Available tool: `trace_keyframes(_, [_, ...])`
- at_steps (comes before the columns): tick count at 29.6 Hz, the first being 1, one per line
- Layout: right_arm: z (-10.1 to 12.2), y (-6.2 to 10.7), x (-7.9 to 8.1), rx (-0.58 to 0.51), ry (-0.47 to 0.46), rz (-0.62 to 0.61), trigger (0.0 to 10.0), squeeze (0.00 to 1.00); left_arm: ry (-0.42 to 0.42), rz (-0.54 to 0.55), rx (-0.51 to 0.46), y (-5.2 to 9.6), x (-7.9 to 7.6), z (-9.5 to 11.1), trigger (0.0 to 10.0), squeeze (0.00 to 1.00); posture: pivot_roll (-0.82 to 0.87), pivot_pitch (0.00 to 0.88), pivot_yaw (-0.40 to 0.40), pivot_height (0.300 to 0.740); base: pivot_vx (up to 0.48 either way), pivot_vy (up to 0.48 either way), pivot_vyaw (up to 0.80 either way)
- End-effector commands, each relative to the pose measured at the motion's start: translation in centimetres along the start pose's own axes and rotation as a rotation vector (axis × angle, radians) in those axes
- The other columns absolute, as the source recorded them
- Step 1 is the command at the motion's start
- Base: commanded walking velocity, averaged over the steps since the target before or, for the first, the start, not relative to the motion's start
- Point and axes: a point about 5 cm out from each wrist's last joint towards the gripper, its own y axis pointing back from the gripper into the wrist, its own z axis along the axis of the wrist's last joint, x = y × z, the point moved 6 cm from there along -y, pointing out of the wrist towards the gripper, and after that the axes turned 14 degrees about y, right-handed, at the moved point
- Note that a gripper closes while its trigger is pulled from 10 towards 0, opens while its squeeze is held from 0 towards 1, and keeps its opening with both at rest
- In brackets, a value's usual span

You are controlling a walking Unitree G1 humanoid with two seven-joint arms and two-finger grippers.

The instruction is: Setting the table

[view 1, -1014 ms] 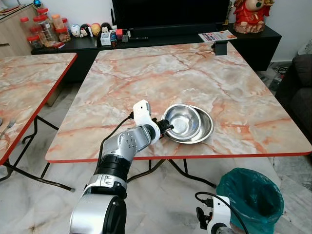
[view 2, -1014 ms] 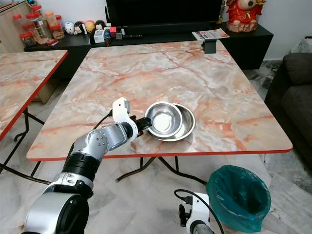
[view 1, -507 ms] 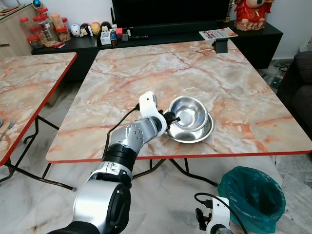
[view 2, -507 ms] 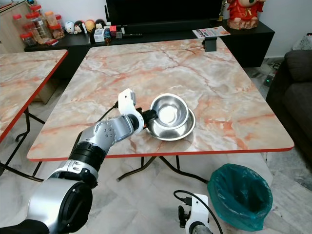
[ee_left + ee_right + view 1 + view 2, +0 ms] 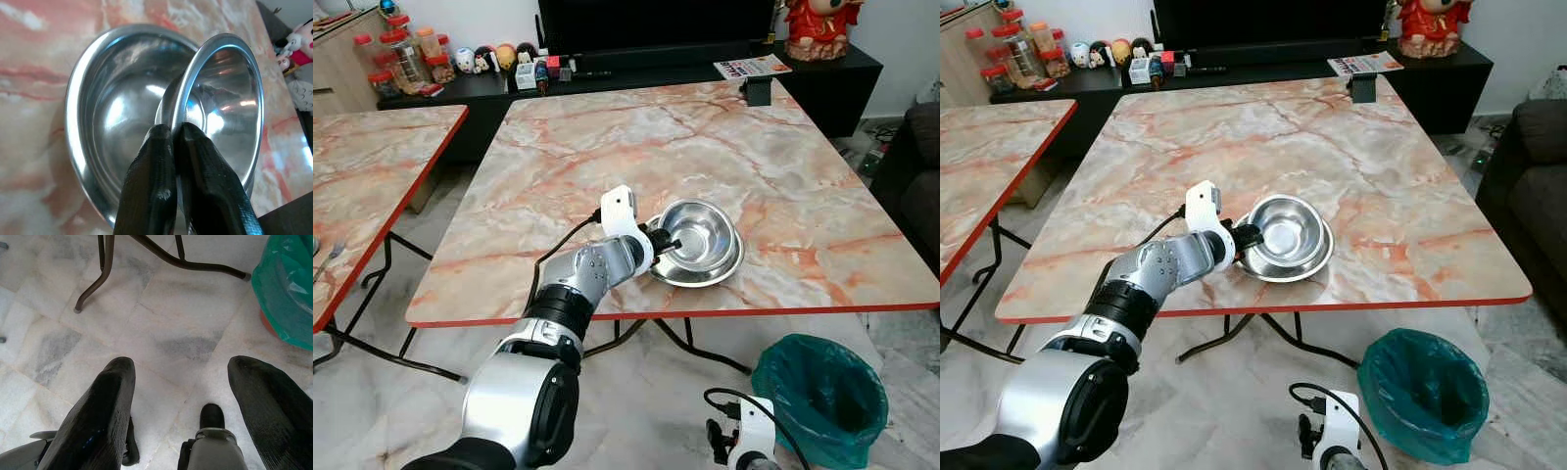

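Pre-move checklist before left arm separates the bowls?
1. Left gripper shut on the smaller bowl rim: ok.
2. Smaller bowl clear of the larger bowl: not ok, tilted inside it.
3. Larger bowl flat on the table: ok.
4. Bare table surface beyond the bowls for placing: ok.
5. Right gripper open, hanging over the floor, out of the way: ok.
6. Grip firmness: cannot tell.

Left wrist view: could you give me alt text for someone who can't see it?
Two black fingers pinch the rim of a small steel bowl, tilted on edge inside a larger steel bowl. The larger bowl sits on a marble-patterned table.
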Motion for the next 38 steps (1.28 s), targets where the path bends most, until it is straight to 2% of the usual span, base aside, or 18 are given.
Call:
trace_keyframes(1, [-0.3,0.1,0.1,0.007,-0.015,-0.003,10.0,0.0,-0.003,-0.084,0.091,-1.0,-4.1,-4.3,10.0,0.0,-0.05,0.0,0.103,0.727,0.0,0.0,0.0])
trace_keyframes(17, [-0.4,0.1,0.0,0.008,-0.012,-0.006,10.0,0.0,-0.006,-0.066,0.067,-1.1,-3.7,-3.8,10.0,0.0,-0.05,0.0,0.099,0.727,0.0,0.0,0.0])
trace_keyframes(18, [-0.4,0.1,0.0,0.008,-0.012,-0.006,10.0,0.0,-0.006,-0.066,0.067,-1.1,-3.7,-3.7,10.0,0.12,-0.05,0.0,0.099,0.727,0.0,0.0,0.0])
trace_keyframes(19, [-0.4,0.1,0.0,0.008,-0.012,-0.006,10.0,0.0,-0.008,-0.066,0.066,-1.1,-3.7,-3.7,10.0,0.12,-0.05,0.0,0.099,0.727,0.0,0.0,0.0])
trace_keyframes(20, [-0.4,0.1,0.0,0.008,-0.012,-0.006,10.0,0.0,-0.01,-0.066,0.062,-1.1,-3.7,-3.6,10.0,0.77,-0.05,0.0,0.1,0.727,0.0,0.0,0.0])
trace_keyframes(21, [-0.4,0.1,0.0,0.008,-0.012,-0.006,10.0,0.0,-0.01,-0.064,0.06,-1.1,-3.7,-3.6,10.0,0.72,-0.05,0.0,0.099,0.727,0.0,0.0,0.0])
trace_keyframes(22, [-0.4,0.1,0.0,0.008,-0.011,-0.005,10.0,0.0,-0.01,-0.062,0.058,-1.1,-3.7,-3.6,10.0,0.46,-0.05,0.0,0.099,0.727,0.0,0.0,0.0])
trace_keyframes(23, [-0.4,0.1,0.0,0.009,-0.011,-0.005,10.0,0.0,-0.009,-0.059,0.058,-1.1,-3.6,-3.5,10.0,0.0,-0.05,0.0,0.099,0.727,0.0,0.0,0.0])
trace_keyframes(38, [-0.4,0.1,0.0,0.01,-0.011,-0.005,10.0,0.0,-0.026,-0.05,0.054,-1.1,-3.5,-3.3,10.0,0.0,-0.05,0.0,0.1,0.727,0.0,0.0,0.0])
